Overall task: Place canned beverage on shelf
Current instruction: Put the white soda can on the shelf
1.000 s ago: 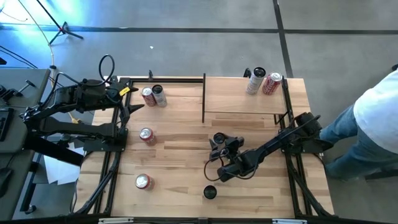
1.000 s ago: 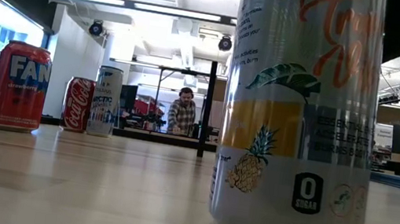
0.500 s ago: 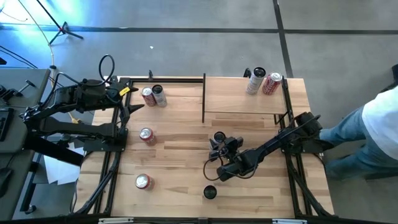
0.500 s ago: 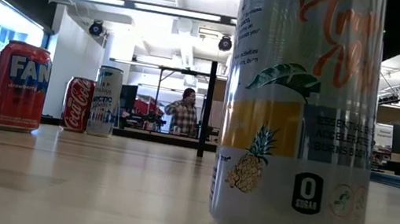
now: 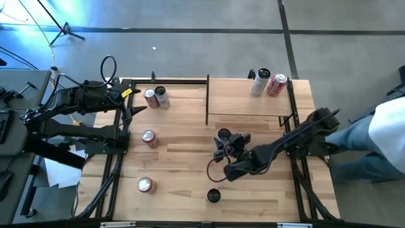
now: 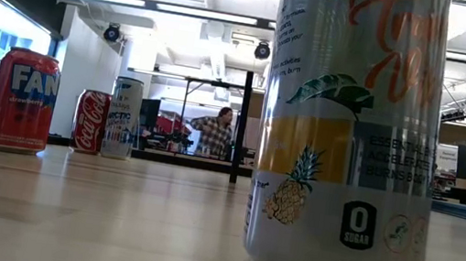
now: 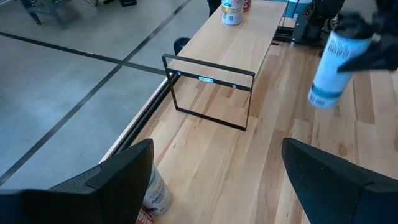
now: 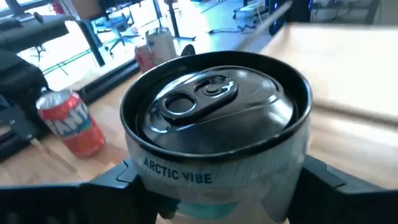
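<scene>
Right gripper (image 5: 224, 142) first: clamped snugly on a tall white can (image 7: 328, 70), one dark finger (image 8: 115, 180) on each side of the body just below the rim. Holds that can near the middle of the table (image 5: 177, 158), apparently raised clear of the wood and leaning a little, just in front of the shelf (image 5: 250, 100) and not yet over its board. Counts as roughly midway by my reading: pick-up done, carry to the board and release left to do. Shows two cans already standing at the shelf's far end, a white one (image 5: 259, 82) beside a red one (image 5: 276, 85), and five more out on the table. Leaves the left gripper (image 5: 134, 106) waiting at the table's left edge with fingers spread wide and nothing between them. Hides much: low view blocked by a big pineapple-printed can (image 6: 349, 139) close to the lens, little of either arm visible there; can's underside and its gap to the table not clear from above; fingertips cut off below the can.
</scene>
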`<control>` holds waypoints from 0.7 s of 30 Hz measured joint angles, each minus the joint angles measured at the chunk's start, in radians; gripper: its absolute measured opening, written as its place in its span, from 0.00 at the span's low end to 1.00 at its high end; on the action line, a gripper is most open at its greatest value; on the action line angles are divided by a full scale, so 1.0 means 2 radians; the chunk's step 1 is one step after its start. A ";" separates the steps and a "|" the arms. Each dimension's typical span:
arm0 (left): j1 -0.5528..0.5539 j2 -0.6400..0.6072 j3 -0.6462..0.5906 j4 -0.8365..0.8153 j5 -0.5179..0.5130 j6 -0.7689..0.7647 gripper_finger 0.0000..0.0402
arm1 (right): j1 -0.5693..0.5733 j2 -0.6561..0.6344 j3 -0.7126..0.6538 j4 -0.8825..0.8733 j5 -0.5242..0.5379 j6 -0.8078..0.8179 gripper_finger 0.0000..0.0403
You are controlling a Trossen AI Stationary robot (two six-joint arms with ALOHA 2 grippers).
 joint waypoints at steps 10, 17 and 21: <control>0.000 0.000 0.000 0.000 0.000 0.000 0.83 | -0.008 -0.075 0.052 -0.150 0.050 -0.029 0.60; 0.000 0.000 0.000 0.000 0.000 0.000 0.83 | -0.044 -0.117 0.057 -0.183 0.046 -0.032 0.61; 0.000 0.000 0.000 0.000 0.000 0.000 0.83 | -0.079 -0.124 0.057 -0.196 0.038 -0.030 0.61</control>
